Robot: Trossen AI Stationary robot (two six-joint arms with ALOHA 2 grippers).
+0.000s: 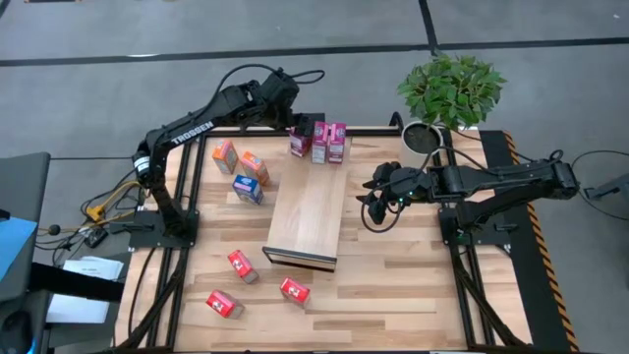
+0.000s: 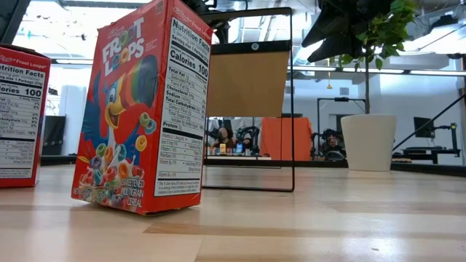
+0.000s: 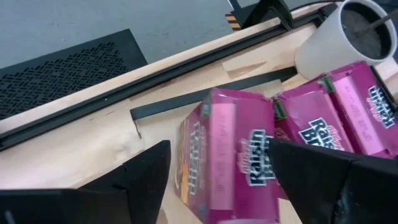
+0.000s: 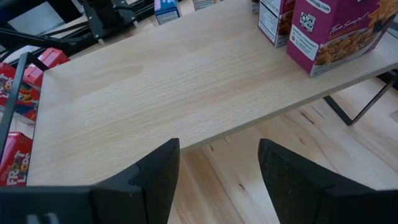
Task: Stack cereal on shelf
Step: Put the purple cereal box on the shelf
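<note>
The shelf (image 1: 309,211) is a pale wooden block on a black frame at the table's middle. Three magenta cereal boxes (image 1: 319,143) stand on its far end. My left gripper (image 1: 304,126) is open at the far end, its fingers on either side of the leftmost magenta box (image 3: 230,162). My right gripper (image 1: 371,193) is open and empty at the shelf's right long edge (image 4: 249,127). Two orange boxes (image 1: 239,161) and a blue one (image 1: 248,189) lie on the table left of the shelf. Three red boxes (image 1: 242,265) lie near the front edge. My left gripper has the leftmost magenta box between its fingers, slanting down from the table's far side. A strip of wood shows between one finger (image 3: 146,180) and the box. Whether the other finger (image 3: 311,174) touches the box's side (image 3: 264,168) I cannot tell. The box stands on the shelf.
A potted plant (image 1: 450,88) in a white pot (image 3: 339,37) stands at the table's far right corner. In the low view a red Froot Loops box (image 2: 142,109) stands upright close by, with another (image 2: 18,116) at the left. Bare tabletop lies to the right of the shelf.
</note>
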